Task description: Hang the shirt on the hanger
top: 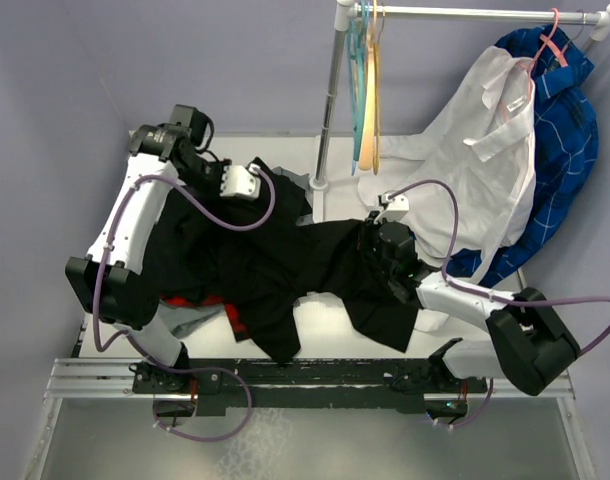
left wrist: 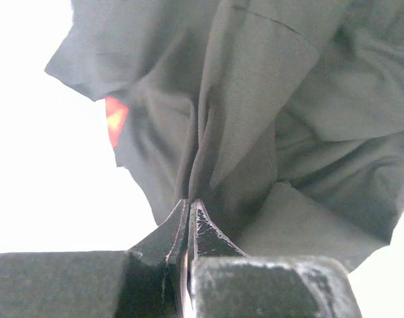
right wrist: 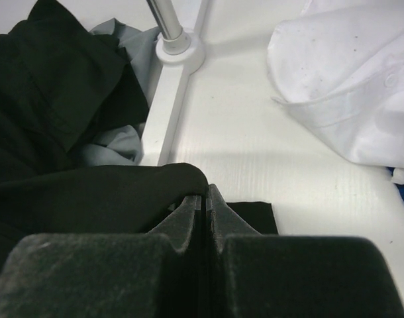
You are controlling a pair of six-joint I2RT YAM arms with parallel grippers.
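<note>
I find the left jaws closed tight on a fold of the shirt [left wrist: 255,132], which rises straight from their tips. The right jaws are also closed, pinching the shirt's edge well above the white tabletop [right wrist: 255,146]. The shirt spans between both arms over the tabletop, and the hanger [top: 375,95] hangs on the rail [top: 465,13], well apart.

Right gripper [right wrist: 204,195] pinched closed on black shirt [right wrist: 69,185] fold, rack base [right wrist: 180,50], white shirt [right wrist: 348,86] beyond
</note>
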